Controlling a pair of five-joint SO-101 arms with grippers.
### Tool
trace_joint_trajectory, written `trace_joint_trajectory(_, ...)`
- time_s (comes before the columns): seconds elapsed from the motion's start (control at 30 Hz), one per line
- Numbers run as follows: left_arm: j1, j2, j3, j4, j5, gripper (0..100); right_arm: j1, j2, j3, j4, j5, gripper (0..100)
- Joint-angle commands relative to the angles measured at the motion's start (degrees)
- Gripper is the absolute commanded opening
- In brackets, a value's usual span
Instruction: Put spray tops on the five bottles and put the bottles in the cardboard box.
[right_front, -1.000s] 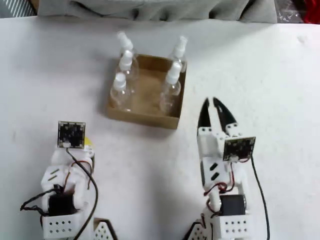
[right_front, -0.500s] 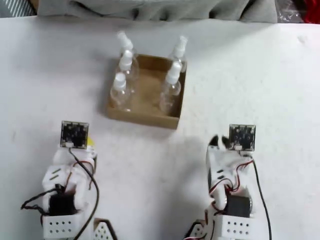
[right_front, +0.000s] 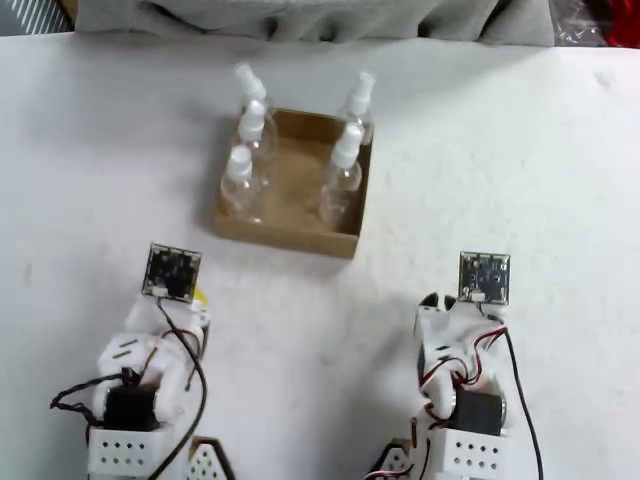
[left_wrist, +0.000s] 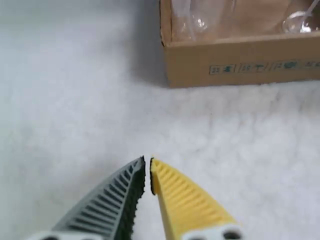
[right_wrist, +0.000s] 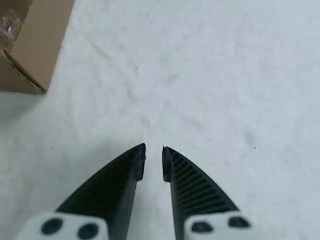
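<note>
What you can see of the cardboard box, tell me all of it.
The cardboard box is a shallow, open-topped tray of plain brown card with low walls; the left wrist view shows small print on its near wall. It sits flat on the white table, slightly turned. Five clear bottles with white spray tops stand inside it, three along one side wall and two along the other.

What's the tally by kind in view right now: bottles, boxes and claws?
Bottles: 5
Cardboard box: 1
Claws, the left claw and the right claw: 2
Total: 8
</note>
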Motion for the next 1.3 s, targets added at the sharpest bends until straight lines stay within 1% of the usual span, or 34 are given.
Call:
trace_joint_trajectory(0.0,0.75,-0.48,-0.18,10.64,-0.35,2,0.57,-0.22,0.53,8.04,0.09,1.7)
trace_joint_trajectory(0.03,0.75,-0.48,-0.18,14.15,-0.35,2,0.66,-0.22,0.53,11.03,0.09,1.7)
trace_joint_trajectory(0.07,0.66,-0.84,-0.18,15.38,-0.53,2,0.57,-0.22,0.53,13.93,-0.09,1.8)
trace_joint_trajectory(0.13,0.66,-0.66,-0.18,14.33,-0.35,2,0.48,-0.13,0.53,13.76,0.09,1.7)
trace_joint_trajectory(1.27,0.66,-0.57,-0.18,14.51,-0.35,2,0.4,-0.31,0.53,13.85,0.09,1.7)
